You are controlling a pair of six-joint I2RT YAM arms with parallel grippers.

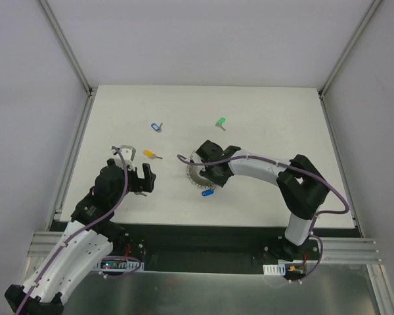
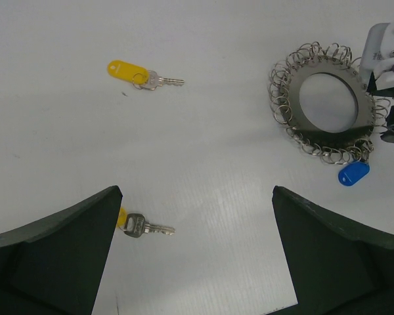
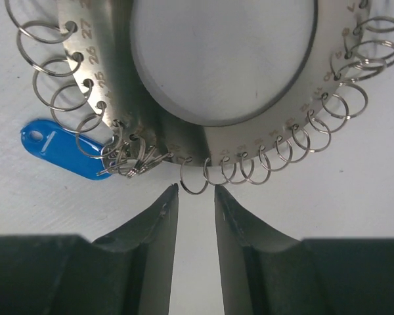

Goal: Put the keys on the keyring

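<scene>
My right gripper hangs low at the near rim of the keyring. Its fingers are drawn close, with only a narrow slit between them and nothing caught in it. One small wire loop sits just beyond the tips. Just left of that, a blue key lies at the rim, its metal end lost in a crowded cluster of loops and its plastic head flat on the table. The single loop is the nearest obstacle to my tips. My left gripper is spread wide and holds nothing, hovering well left of the ring.

I count one keyring and five keys:
- the blue one at the rim
- a loose blue key and a green key toward the far side
- a yellow key ahead of my left gripper
- another yellow-headed key, half tucked beneath one left finger

The rim's loops overlap too much for a sure count.

Bare table lies between the ring and the loose keys. The ring sits near the table's middle, well away from every edge. White walls and metal rails close in the left, right and far sides.
</scene>
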